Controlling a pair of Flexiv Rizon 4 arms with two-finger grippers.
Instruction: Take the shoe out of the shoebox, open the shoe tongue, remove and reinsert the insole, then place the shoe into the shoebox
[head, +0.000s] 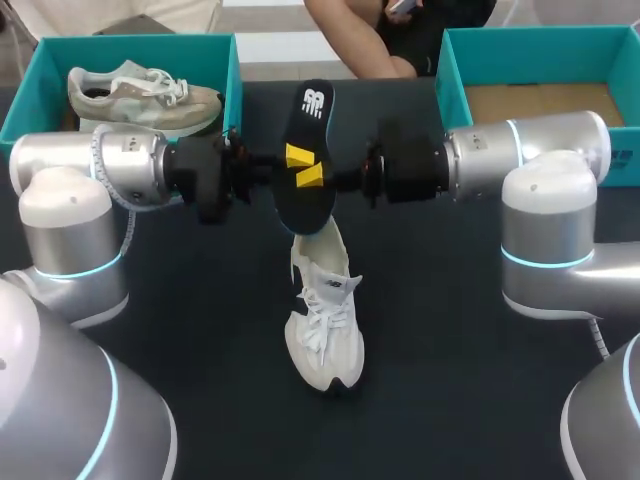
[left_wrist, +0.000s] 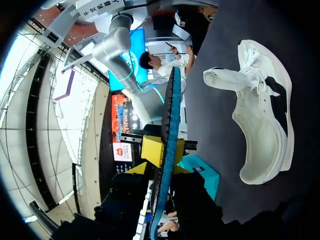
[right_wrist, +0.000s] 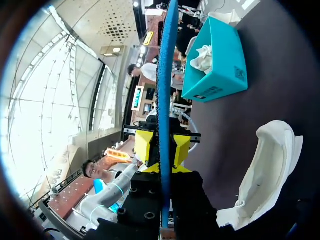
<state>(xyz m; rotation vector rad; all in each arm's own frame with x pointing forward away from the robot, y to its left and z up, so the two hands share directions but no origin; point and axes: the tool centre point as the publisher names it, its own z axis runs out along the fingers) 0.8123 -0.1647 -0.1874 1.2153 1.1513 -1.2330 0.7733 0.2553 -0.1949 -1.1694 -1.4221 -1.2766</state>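
A black insole (head: 312, 110) with a blue underside hangs upright in mid-air over the table's middle, between my two arms. My right gripper (head: 312, 178) comes in from the right and is shut on the insole's lower part; in the right wrist view the insole (right_wrist: 165, 75) runs edge-on between the yellow tips of that gripper (right_wrist: 162, 160). My left gripper (head: 298, 158) meets it from the left, its fingers slightly parted around the insole (left_wrist: 170, 110). The white shoe (head: 322, 320) lies on the dark table below, laces up, and also shows as the shoe (left_wrist: 262, 125) and shoe (right_wrist: 267, 165).
A teal shoebox (head: 232, 70) at the back left holds another pale shoe (head: 140, 95). A second teal shoebox (head: 450, 80) stands at the back right with only its brown floor showing. Dark table surface lies around the white shoe.
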